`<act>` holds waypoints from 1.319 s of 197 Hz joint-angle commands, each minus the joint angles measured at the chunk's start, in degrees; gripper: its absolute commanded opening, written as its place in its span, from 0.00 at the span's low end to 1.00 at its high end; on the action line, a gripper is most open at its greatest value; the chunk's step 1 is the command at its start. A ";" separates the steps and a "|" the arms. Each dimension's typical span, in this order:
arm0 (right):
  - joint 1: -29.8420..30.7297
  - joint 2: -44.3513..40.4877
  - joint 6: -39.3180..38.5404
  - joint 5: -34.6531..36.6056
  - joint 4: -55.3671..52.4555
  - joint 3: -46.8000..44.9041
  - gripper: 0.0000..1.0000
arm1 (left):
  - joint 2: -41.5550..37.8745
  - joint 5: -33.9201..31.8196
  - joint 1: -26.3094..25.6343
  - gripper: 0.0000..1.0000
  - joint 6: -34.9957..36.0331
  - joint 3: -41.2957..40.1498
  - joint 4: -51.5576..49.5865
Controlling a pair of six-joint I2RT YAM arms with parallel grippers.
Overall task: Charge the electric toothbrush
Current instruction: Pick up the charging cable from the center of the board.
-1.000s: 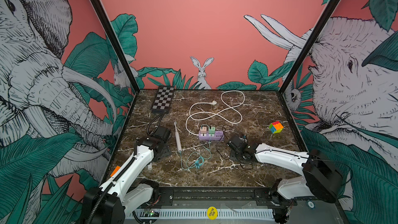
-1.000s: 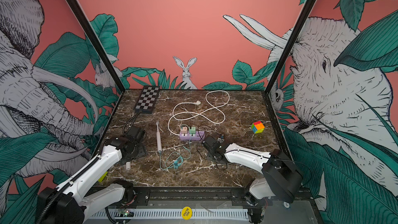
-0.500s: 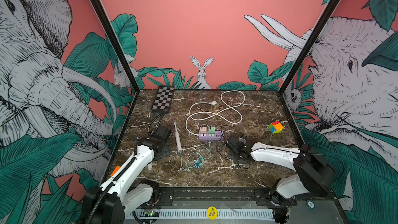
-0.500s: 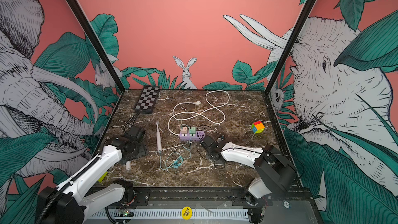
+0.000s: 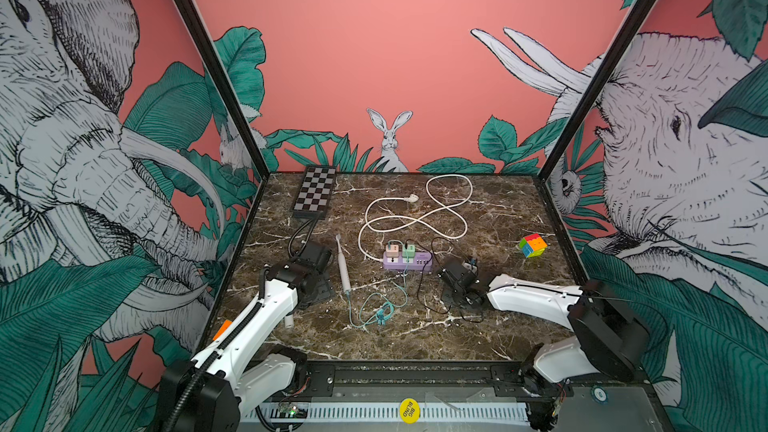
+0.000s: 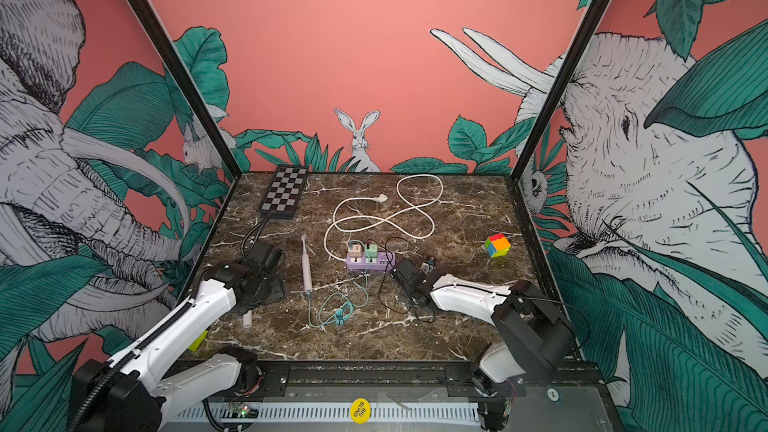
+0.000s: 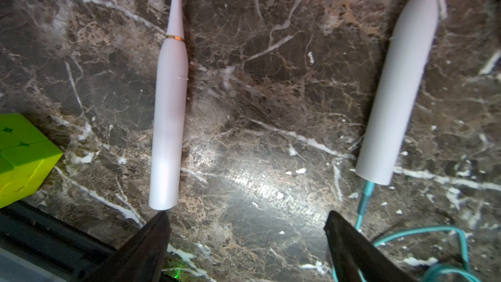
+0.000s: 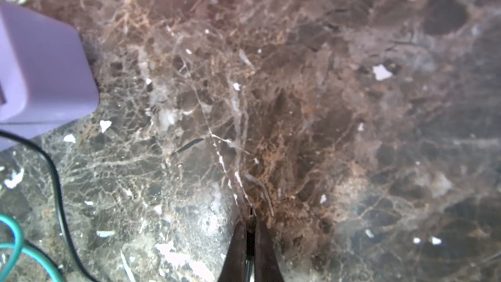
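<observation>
A white electric toothbrush [image 5: 343,264] [image 6: 306,266] [image 7: 397,96] lies on the marble with a teal charging cable [image 5: 380,309] [image 7: 364,199] plugged into its base. The cable runs to a purple power strip [image 5: 407,262] [image 6: 371,262] [image 8: 40,77]. My left gripper [image 5: 320,286] [image 7: 246,223] is open just left of that toothbrush, with nothing between its fingers. Another white toothbrush [image 7: 169,120] lies by its other finger, mostly hidden under the arm in the top views. My right gripper [image 5: 446,275] [image 8: 250,221] is shut just right of the strip, fingertips on bare marble.
Pink and green adapters [image 5: 400,249] sit in the strip, and its white cord [image 5: 415,218] coils toward the back. A thin black cable [image 5: 424,284] [image 8: 58,185] loops around the right gripper. A checkerboard [image 5: 313,193] lies back left, a colour cube [image 5: 532,245] right, another cube [image 7: 21,155] at the left edge.
The right gripper's jaws have closed and that arm has edged slightly toward the power strip. The left arm and the toothbrush have not moved.
</observation>
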 commanded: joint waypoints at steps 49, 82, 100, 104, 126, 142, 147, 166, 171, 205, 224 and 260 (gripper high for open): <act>-0.36 -16.10 -41.21 -7.17 5.62 5.99 0.00 | -1.64 16.93 -2.76 0.89 1.93 10.82 9.50; -0.33 -18.91 -51.15 -17.18 11.91 5.25 0.00 | 0.79 18.43 -9.02 0.87 -8.57 16.75 11.04; -0.19 -18.44 -53.34 -21.63 14.73 5.10 0.00 | 2.29 17.51 -12.67 0.86 -14.15 18.26 13.56; -0.10 -18.35 -53.68 -22.33 15.30 5.12 0.00 | 2.74 17.22 -13.57 0.86 -15.24 18.45 14.20; 0.88 -17.51 -56.82 -25.26 18.50 5.47 0.00 | 7.04 16.95 -17.63 0.81 -20.53 19.50 18.86; 1.94 -16.94 -58.57 -24.84 19.91 5.89 0.00 | 10.83 17.37 -20.73 0.79 -22.80 20.86 21.49; 2.36 -16.89 -59.24 -24.97 20.42 5.97 0.00 | 11.89 17.79 -21.41 0.78 -23.38 21.00 23.02; 3.81 -17.48 -60.87 -25.25 22.81 5.52 0.00 | 14.49 18.57 -23.15 0.75 -25.37 21.26 27.25; 4.15 -17.69 -61.36 -25.15 23.30 5.25 0.00 | 14.91 18.65 -23.36 0.75 -25.57 21.28 28.26; 4.65 -18.84 -62.34 -25.86 24.92 3.95 0.00 | 17.93 22.52 -25.59 0.70 -27.12 21.29 33.01; 4.65 -18.81 -62.59 -25.87 24.30 3.95 0.00 | 17.06 22.85 -26.29 0.65 -28.51 19.01 34.67; 4.65 -19.11 -61.96 -26.07 24.22 3.49 0.00 | 13.81 23.29 -26.45 0.44 -29.08 15.08 37.96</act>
